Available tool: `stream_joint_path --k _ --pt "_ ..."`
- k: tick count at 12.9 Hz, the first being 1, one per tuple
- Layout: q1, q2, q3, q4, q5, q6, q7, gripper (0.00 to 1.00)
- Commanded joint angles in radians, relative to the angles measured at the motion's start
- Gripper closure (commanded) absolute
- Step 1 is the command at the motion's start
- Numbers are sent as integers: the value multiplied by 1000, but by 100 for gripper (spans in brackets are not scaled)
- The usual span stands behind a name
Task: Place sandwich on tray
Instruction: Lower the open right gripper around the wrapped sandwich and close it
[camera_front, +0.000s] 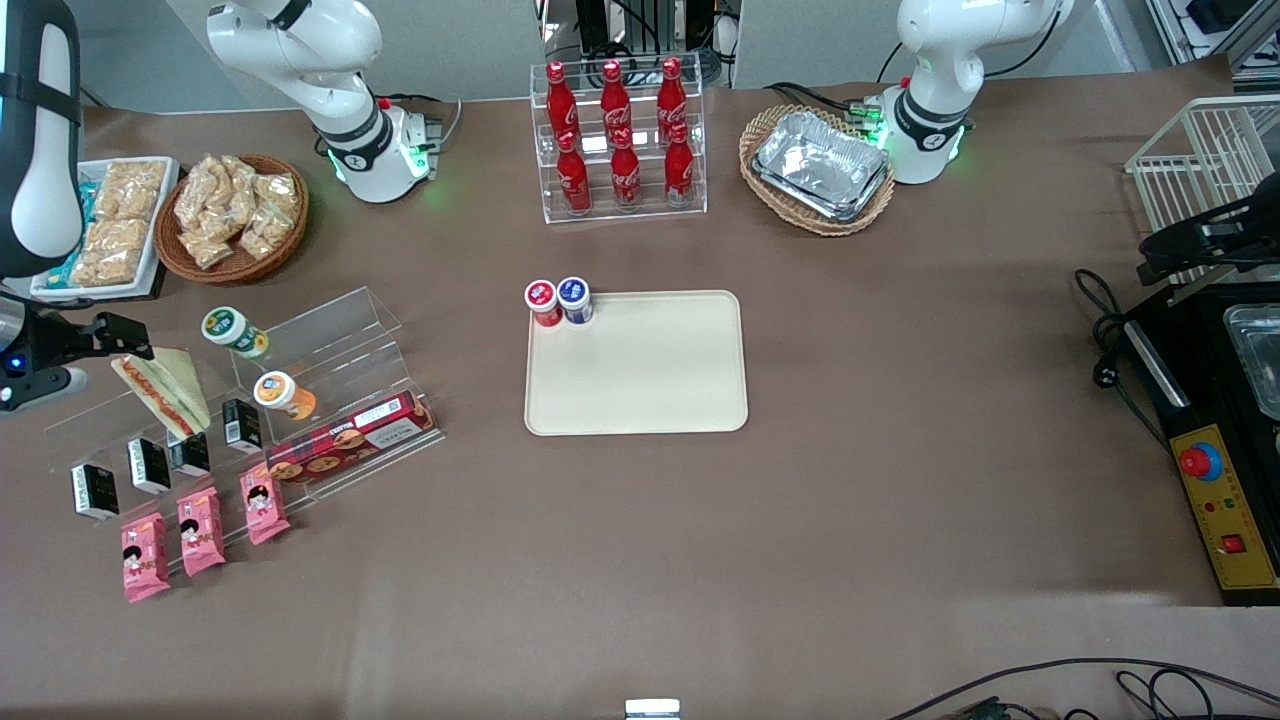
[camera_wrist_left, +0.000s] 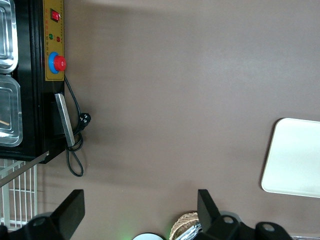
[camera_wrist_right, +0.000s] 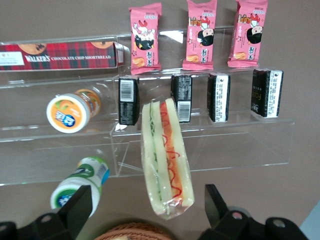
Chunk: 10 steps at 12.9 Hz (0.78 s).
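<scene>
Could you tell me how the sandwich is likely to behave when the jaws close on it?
The sandwich looks like soft bread in clear wrap, so it will probably squash and feel slippery. Standing on its edge on the clear shelf, it may tip. The gripper is open around its near end.

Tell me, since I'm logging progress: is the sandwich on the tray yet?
No. The sandwich sits on the clear display rack, toward the working arm's end. The gripper hovers at it, jaws open. The tray holds only two small jars.

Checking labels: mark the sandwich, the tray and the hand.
sandwich (camera_wrist_right: 167, 157): right wrist view, on its striped cut face.
tray (camera_front: 640, 375): front view, on its bare middle.
hand (camera_wrist_right: 150, 212): right wrist view, midway between its fingertips, by the sandwich's end.
</scene>
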Motion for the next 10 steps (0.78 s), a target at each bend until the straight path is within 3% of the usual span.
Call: stream_joint_path --k 1,10 --pt "-16 20 -22 -40 -13 69 -118 0" --pt "-37 15 -31 -182 4 198 -163 0"
